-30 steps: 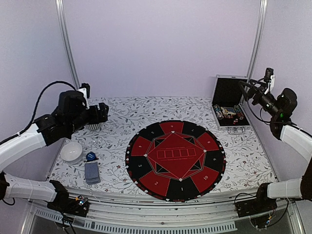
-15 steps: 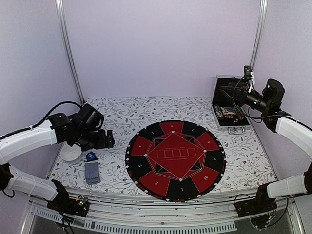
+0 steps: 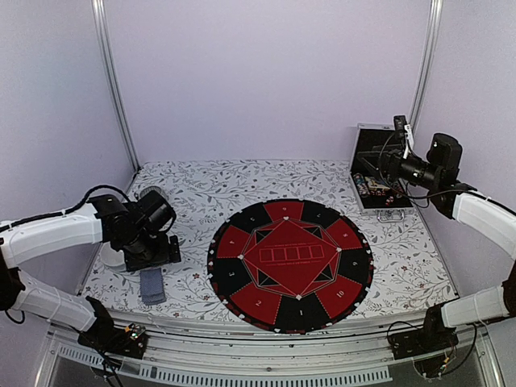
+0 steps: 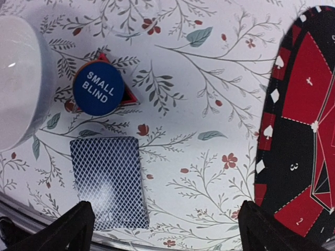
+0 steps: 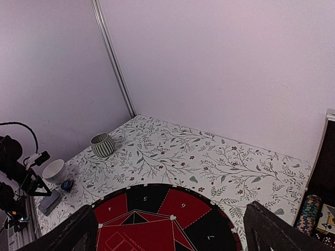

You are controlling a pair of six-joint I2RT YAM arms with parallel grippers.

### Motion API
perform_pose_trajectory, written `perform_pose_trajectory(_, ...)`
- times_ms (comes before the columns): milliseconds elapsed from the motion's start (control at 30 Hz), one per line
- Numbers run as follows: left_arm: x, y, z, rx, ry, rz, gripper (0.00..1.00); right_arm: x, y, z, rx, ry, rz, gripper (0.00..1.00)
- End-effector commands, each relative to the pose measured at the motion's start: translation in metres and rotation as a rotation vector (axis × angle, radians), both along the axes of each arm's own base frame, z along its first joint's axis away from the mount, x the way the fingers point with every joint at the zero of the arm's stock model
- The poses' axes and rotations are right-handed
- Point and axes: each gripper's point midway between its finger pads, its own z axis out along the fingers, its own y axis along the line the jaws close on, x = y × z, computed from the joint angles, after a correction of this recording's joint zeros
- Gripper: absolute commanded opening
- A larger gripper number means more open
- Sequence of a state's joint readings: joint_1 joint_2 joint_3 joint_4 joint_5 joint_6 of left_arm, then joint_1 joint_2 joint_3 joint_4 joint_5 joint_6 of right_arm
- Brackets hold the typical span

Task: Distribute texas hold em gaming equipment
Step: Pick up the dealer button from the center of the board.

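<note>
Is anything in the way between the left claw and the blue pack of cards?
Nothing that shows. The left gripper hangs open above the table, and the pack of cards lies flat and uncovered below it. The blue Small Blind disc and the white bowl sit beside the pack, not on it.

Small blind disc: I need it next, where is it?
Left wrist view, upper left: the small blind disc sits beside the white bowl, above the card deck.

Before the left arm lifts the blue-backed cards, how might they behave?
The cards lie flat on the tablecloth, so their edges are probably hard to catch. If they form a loose stack, they may slide apart. They look thin, likely light and bendable.
</note>
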State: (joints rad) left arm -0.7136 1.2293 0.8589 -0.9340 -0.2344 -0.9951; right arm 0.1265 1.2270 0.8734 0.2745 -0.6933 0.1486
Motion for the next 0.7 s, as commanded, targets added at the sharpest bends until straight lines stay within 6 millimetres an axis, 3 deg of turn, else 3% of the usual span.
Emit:
perform_pose_trajectory(0,-0.013,0.017,-0.007,0.017,0.007,0.122,0.98,0.001,0.005,0.003,-0.018,-0.009,0.013,0.99)
perform_pose_trajectory(267,-0.02,0.031,-0.021,-0.035,0.007,0.17,0.98,0.0,0.006,0.0,-0.03,-0.01,0.016,0.99)
perform_pose_trajectory(667,0.004,0.037,-0.012,-0.059,-0.053,0.142,0.98,-0.002,0.009,0.002,-0.031,-0.017,0.031,0.99)
